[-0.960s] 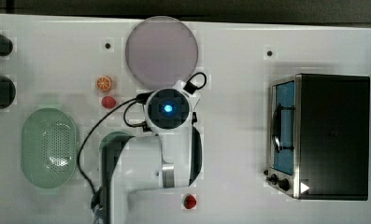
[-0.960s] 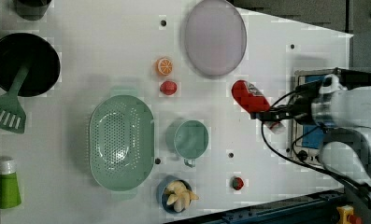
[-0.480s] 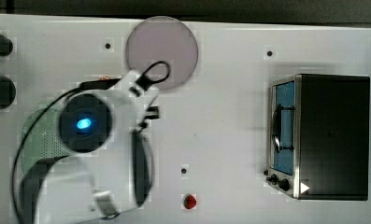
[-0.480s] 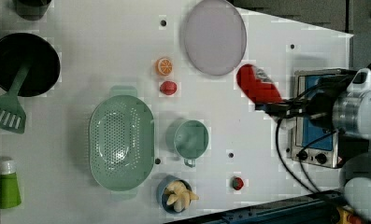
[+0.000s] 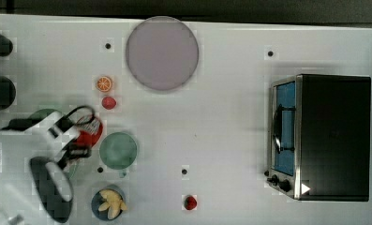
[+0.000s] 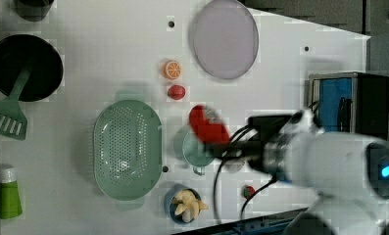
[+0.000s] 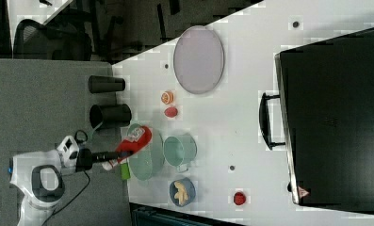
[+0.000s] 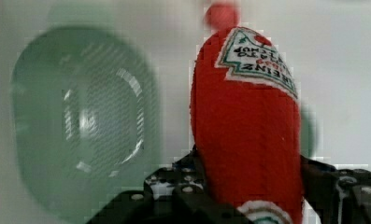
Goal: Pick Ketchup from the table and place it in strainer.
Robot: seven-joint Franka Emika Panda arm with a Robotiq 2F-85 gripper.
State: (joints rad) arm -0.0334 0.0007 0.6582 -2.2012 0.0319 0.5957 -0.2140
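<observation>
Red ketchup bottle (image 6: 209, 125) sits clamped in the claw (image 6: 220, 147), lifted clear of the white tabletop (image 6: 109, 39). Jaws stand partway closed on the bottle's lower body near its white cap end, the labelled wide end pointing away from the arm; wrist view shows the bottle (image 8: 248, 126) pinched between black fingers (image 8: 323, 179). Gripping near the cap leaves most of the bottle sticking out, probably so it can be laid into the basket lengthwise.

In the left view the bottle hangs over the edge of the small green cup (image 6: 194, 147), near the mint-green strainer but not over it. The right view puts the bottle (image 7: 136, 139) at the strainer's (image 7: 147, 162) rim, so how far in it reaches I cannot tell. The top view has the bottle (image 5: 87, 132) just beside the cup (image 5: 119, 150), with the white arm covering most of the strainer (image 5: 43, 114).

Strainer is empty in the left view and the wrist view (image 8: 80, 121), perforated bottom clear. Judgement: transport step, pick done, placing not yet done. Next needs the bottle brought over the basket's middle and lowered before release. Risk: long bottle catching on the thick rim, or clipping the strawberry (image 6: 176, 91) or the cup nearby. Orange slice (image 6: 172, 69), grey-lilac plate (image 6: 224, 38) and toaster oven (image 6: 349, 100) sit well apart from the path.
</observation>
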